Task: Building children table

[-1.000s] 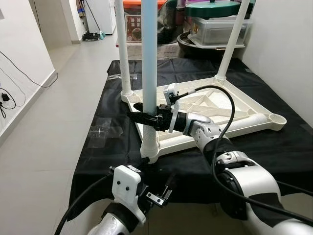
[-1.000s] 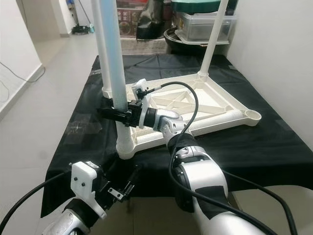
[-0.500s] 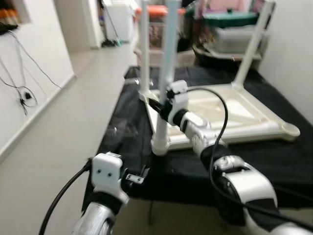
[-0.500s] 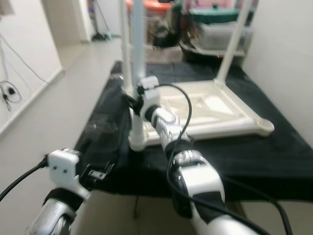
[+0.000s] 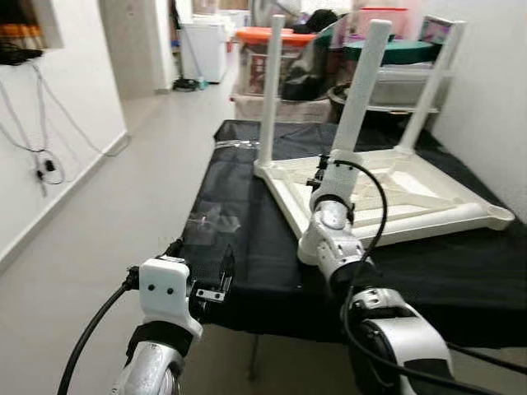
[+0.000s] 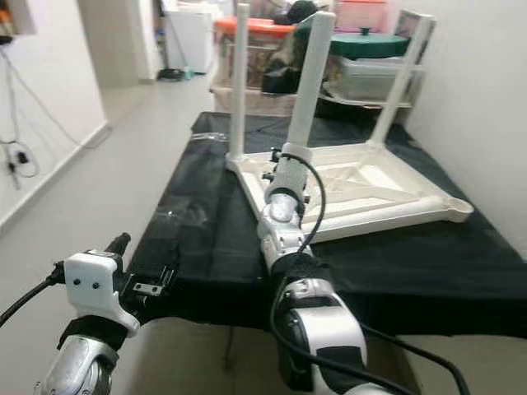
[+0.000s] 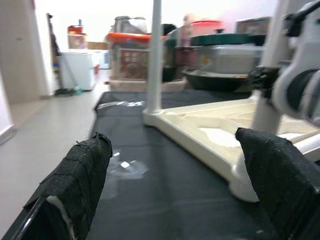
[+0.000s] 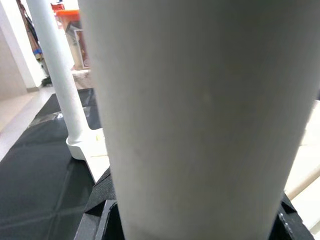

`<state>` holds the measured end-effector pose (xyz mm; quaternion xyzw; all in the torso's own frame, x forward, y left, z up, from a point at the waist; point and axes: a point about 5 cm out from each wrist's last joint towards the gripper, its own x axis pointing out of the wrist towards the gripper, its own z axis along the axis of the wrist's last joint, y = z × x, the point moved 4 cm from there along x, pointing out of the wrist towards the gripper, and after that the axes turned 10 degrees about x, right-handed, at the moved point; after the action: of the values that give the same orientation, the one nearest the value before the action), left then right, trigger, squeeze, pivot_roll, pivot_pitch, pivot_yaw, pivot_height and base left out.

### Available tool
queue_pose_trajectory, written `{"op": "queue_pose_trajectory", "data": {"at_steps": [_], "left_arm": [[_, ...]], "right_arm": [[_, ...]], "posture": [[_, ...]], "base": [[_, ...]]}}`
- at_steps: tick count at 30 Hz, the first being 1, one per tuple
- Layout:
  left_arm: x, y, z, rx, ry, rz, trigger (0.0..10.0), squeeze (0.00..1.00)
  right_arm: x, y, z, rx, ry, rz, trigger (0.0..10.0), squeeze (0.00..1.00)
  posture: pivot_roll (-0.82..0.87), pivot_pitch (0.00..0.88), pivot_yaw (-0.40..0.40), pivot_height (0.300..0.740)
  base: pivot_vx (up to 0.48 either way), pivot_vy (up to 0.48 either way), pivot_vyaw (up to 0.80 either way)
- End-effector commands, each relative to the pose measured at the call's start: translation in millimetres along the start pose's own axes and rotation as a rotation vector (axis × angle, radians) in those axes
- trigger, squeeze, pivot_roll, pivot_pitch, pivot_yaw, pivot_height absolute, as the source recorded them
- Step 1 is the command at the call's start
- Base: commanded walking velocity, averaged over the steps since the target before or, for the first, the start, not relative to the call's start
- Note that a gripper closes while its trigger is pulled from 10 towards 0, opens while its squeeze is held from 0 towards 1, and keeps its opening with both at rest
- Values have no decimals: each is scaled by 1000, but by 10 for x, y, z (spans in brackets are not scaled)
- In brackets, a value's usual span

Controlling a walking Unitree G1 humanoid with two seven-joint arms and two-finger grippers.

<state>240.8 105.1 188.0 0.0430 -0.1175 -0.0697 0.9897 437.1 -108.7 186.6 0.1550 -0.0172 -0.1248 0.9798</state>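
Observation:
A white children's table (image 5: 428,193) lies upside down on a black cloth (image 5: 247,239). Three white legs stand up from it: one at the far left (image 5: 271,90), one at the far right (image 5: 432,82), and the near leg (image 5: 360,90). The right corner socket (image 5: 500,216) has no leg in it. My right gripper (image 5: 336,160) is shut on the near leg low down; in the right wrist view its black fingers (image 8: 100,212) hug that leg (image 8: 200,100). My left gripper (image 7: 175,185) hangs open before the cloth's near left edge, its fingers (image 7: 75,180) holding nothing.
Storage boxes with an orange lid (image 5: 268,37) and a green-lidded pot (image 5: 387,53) crowd the back. A white wall runs along the right. Tiled floor (image 5: 107,214) stretches to the left, with cables (image 5: 41,156) on the left wall. A clear plastic scrap (image 5: 212,220) lies on the cloth.
The whole view has swung and pulled back, so the camera moved. My right gripper stays on the near leg, its wrist now on the leg's near side. My left gripper sits higher in view.

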Motion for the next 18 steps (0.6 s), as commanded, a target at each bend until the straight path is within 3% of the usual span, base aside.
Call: {"op": "queue_pose_trajectory", "data": {"at_steps": [1,2,3,7,8,9,10,11,13,14,17,18], "left_arm": [[6,-50,-56,-2,24,-12,10000,0],[4,-50,-58,-4,25,-12,10000,0],[0,-59,-65,-7,27,-18,10000,0],[-1,-68,-70,-7,29,-23,10000,0],[4,-69,-64,-7,27,-25,10000,0],[6,-71,-62,-7,26,-26,10000,0],[7,-75,-63,-7,25,-30,10000,0],[7,-75,-63,-7,25,-30,10000,0],[5,-80,-71,-6,26,-34,10000,0],[5,-80,-71,-6,26,-34,10000,0],[9,-97,-76,-13,22,-45,10000,0],[9,-97,-76,-13,22,-45,10000,0]], "right_arm": [[-36,35,-100,51,21,48,10000,0],[-44,63,-84,50,11,63,10000,239],[-49,88,-63,31,-4,91,10000,1000],[-66,107,-41,19,-22,108,10000,1000],[-79,173,-29,31,-33,205,10000,1000],[-93,231,-42,47,-20,293,10000,0],[-117,296,-57,64,-4,383,10000,0],[-117,296,-57,64,-4,383,10000,0],[-187,417,-67,58,31,619,10000,0],[-187,417,-67,58,31,619,10000,0],[-331,498,-80,54,177,995,10000,0],[-331,498,-80,54,177,995,10000,0]], "posture": [[-17,2,-23,740],[-17,2,-23,740],[-22,4,-13,740],[-22,4,-13,740],[-18,1,-15,740],[-18,1,-15,740],[-17,0,-16,740],[-17,0,-16,740],[-17,0,-16,740],[-17,0,-16,740],[-4,0,-10,740],[-4,0,-10,740]], "base": [[0,0,0],[0,0,0],[0,0,0],[0,0,0],[0,0,0],[0,0,0],[0,0,0],[0,0,0],[0,0,0],[0,0,0],[0,0,0],[0,0,0]]}}
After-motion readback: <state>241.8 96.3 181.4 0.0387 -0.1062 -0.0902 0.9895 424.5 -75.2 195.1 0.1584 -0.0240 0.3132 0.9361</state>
